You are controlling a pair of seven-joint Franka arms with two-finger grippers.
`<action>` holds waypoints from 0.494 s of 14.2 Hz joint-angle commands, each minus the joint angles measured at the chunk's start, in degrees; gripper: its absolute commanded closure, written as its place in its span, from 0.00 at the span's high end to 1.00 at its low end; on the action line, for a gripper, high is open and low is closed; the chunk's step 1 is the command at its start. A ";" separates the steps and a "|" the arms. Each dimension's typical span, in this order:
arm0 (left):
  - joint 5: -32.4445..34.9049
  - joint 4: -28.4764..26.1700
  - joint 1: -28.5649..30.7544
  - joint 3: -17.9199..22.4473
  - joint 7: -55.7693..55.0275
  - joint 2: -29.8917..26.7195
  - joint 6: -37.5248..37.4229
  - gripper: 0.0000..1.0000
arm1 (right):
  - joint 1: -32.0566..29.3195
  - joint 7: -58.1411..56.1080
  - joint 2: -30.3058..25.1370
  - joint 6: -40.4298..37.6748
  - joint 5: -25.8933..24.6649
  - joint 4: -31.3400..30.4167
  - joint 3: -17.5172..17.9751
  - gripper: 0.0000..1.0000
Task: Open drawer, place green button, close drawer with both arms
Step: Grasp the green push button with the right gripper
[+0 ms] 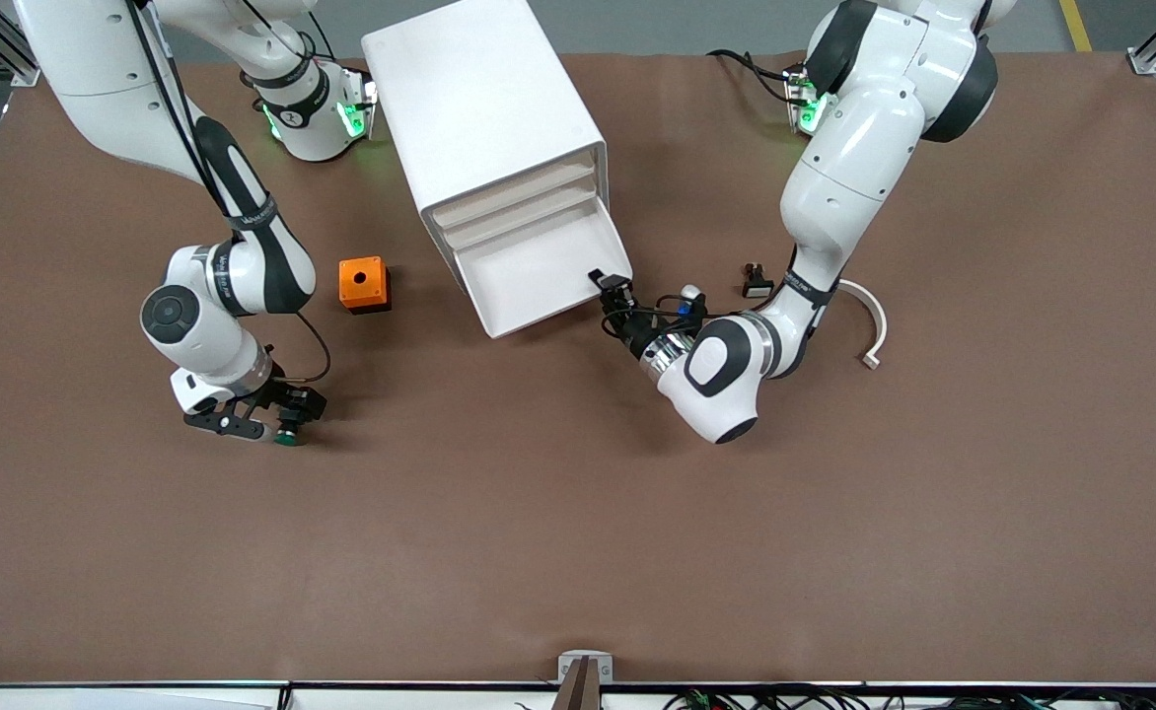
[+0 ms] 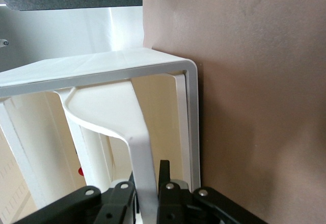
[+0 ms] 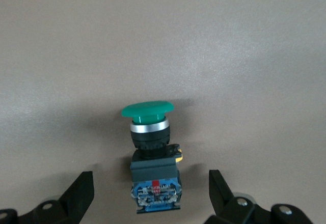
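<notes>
The white cabinet (image 1: 484,108) stands at the middle of the table. Its lowest drawer (image 1: 539,281) is pulled out and its tray is bare. My left gripper (image 1: 610,288) is shut on the drawer's front lip (image 2: 141,158), with one black finger (image 2: 164,172) showing on each side of the white strip. The button (image 1: 289,437) lies on the table toward the right arm's end, nearer the front camera than the orange box. Its green cap (image 3: 147,111) and black-and-blue body (image 3: 154,186) lie on the mat. My right gripper (image 1: 277,431) is open, low over the table, with its fingers (image 3: 79,193) on either side of the button's body and apart from it.
An orange box with a hole (image 1: 363,284) sits beside the open drawer, toward the right arm's end. A small black part (image 1: 756,283) and a white curved piece (image 1: 869,325) lie by the left arm. The brown mat (image 1: 578,542) spreads wide toward the front camera.
</notes>
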 commanded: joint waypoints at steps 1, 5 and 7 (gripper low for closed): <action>-0.61 0.61 0.40 0.28 -0.82 0.23 0.97 0.16 | -0.78 -0.68 0.56 -0.46 -0.19 0.61 0.38 0.95; -0.78 1.13 0.58 0.19 -0.20 0.23 1.49 0.53 | -0.78 -0.60 0.48 -1.43 -0.19 0.79 0.38 0.30; -0.87 3.76 0.14 -0.25 0.76 0.32 2.03 1.00 | -0.78 -0.25 0.39 -1.52 -0.19 0.96 0.38 0.00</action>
